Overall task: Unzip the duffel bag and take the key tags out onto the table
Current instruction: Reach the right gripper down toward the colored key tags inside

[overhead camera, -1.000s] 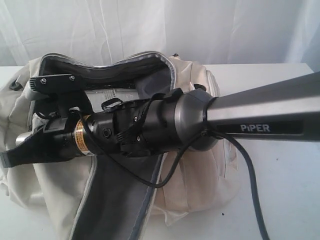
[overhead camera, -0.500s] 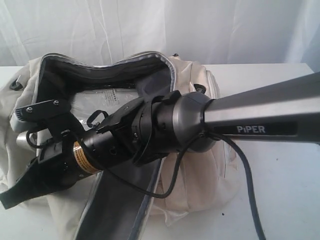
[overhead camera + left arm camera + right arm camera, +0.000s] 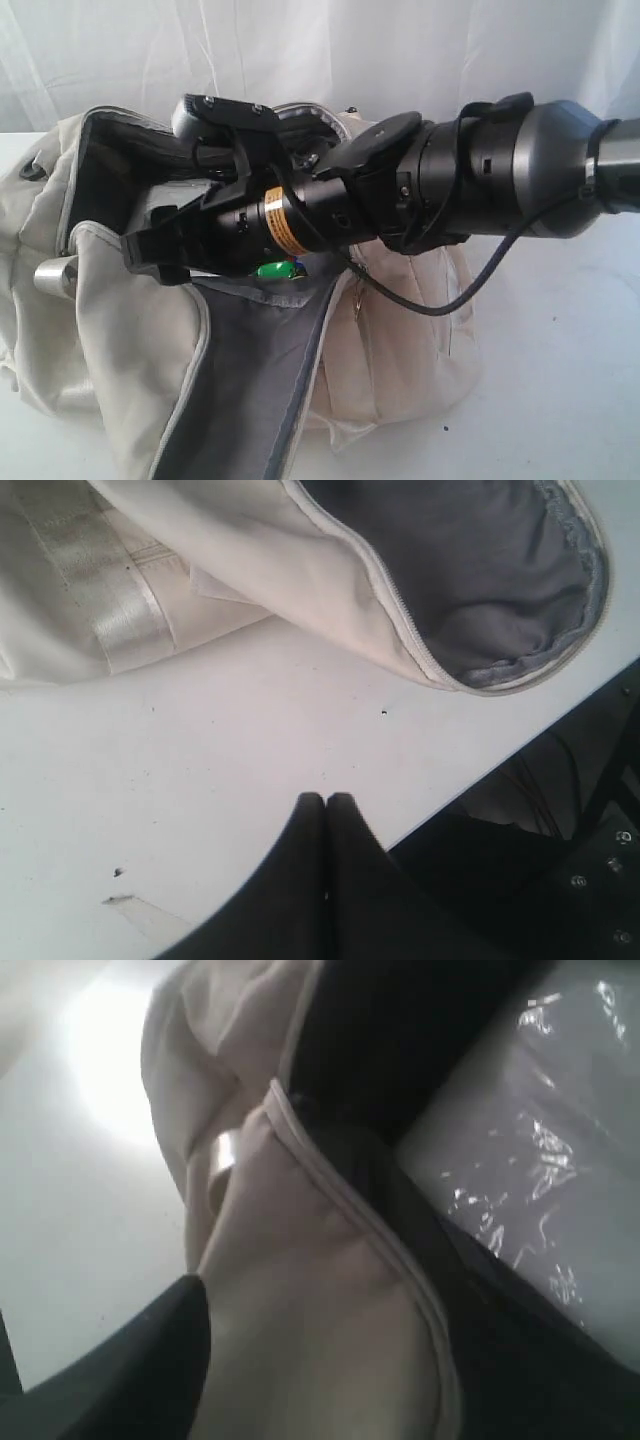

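Over duffel bag (image 3: 130, 340), right fingers (image 3: 155, 252) part open, left fingers (image 3: 300, 870) clenched; key tags (image 3: 278, 270) at mouth.

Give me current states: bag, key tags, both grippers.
duffel bag: unzipped, flap folded outward, grey lining up.
key tags: only a green bit shows, at the bag mouth; not on the table.
left gripper: shut, empty, above the table.
right gripper: over the open bag; part open.
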Tool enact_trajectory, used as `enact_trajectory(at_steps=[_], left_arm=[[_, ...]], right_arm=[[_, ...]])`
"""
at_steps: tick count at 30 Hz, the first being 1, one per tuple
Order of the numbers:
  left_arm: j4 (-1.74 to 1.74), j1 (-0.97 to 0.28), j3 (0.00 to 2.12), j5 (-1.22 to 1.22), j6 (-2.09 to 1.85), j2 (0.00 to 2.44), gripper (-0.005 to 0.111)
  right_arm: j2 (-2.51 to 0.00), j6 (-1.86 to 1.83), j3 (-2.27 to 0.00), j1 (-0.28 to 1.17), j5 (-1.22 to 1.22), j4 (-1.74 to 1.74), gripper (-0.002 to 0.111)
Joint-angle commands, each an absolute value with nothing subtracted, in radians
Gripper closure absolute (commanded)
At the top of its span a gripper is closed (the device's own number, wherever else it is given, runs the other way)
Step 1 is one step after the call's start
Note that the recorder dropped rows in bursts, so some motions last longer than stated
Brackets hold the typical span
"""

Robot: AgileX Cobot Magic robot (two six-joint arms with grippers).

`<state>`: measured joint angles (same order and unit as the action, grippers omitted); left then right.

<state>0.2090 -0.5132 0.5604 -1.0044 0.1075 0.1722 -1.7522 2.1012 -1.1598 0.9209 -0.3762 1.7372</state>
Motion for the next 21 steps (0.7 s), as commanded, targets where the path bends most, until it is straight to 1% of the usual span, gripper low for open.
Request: enact_trajectory(at_steps=[1, 12, 13, 14, 15, 19, 21], left_arm=[[0.188, -0.511, 0.573, -1.015, 0.096, 0.163, 0.107], [0.17, -0.511, 0.572, -1.014, 0.096, 0.163, 0.107], [0.168, -0.511, 0.572, -1.014, 0.096, 0.163, 0.107], [0.168, -0.511, 0.572, -1.016, 0.096, 0.163, 0.107], [0.168, -0.511, 0.572, -1.016, 0.096, 0.163, 0.107], [0.162, -0.511, 0.572, -1.016, 0.096, 0.163, 0.107], [0.16, -0.511, 0.572, -1.016, 0.096, 0.163, 0.107]], right_arm=[[-1.769, 2.105, -1.113, 0.915, -0.386, 1.744, 0.045], [-1.815, 2.105, -1.08, 0.915, -0.409, 1.744, 0.045], [-1.821, 2.105, -1.08, 0.915, -0.426, 1.744, 0.048], [-1.826, 2.105, -1.08, 0.915, -0.45, 1.744, 0.052], [-1.828, 2.105, -1.08, 0.915, -0.472, 1.744, 0.059], [-1.828, 2.052, -1.082, 0.915, -0.554, 1.744, 0.095], [-1.825, 2.031, -1.086, 0.918, -0.601, 1.744, 0.108]])
